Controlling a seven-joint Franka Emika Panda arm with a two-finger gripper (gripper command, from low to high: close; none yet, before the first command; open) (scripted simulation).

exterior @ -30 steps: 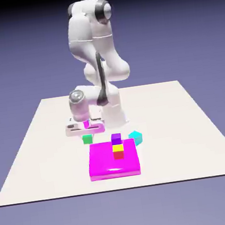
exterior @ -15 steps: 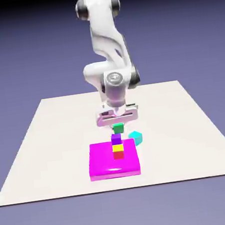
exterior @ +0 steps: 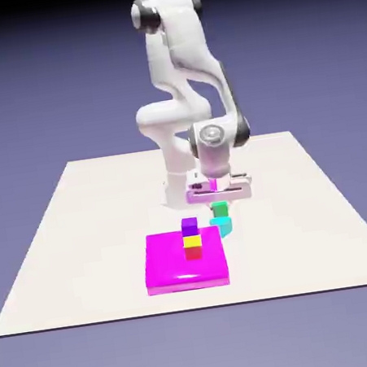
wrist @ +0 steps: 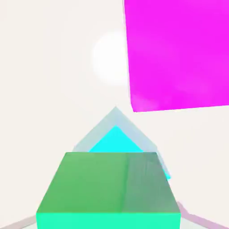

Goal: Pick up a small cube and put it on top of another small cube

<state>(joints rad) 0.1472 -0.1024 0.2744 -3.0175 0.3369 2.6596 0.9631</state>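
Note:
The green small cube hangs in the air under the white hand, with my gripper shut on it. Directly beneath it, with a slim gap, sits the cyan cube on the table. In the hand view the green cube fills the bottom, hiding the fingertips, and the cyan cube shows as a rotated square just beyond it.
A flat magenta block lies to the exterior view's left of the cyan cube, carrying a stack of red, yellow and purple cubes. The magenta block fills the hand view's upper right. The white table extends all around.
The arm has swung from the exterior view's left to the right, carrying the green cube off the table to a spot above the cyan cube.

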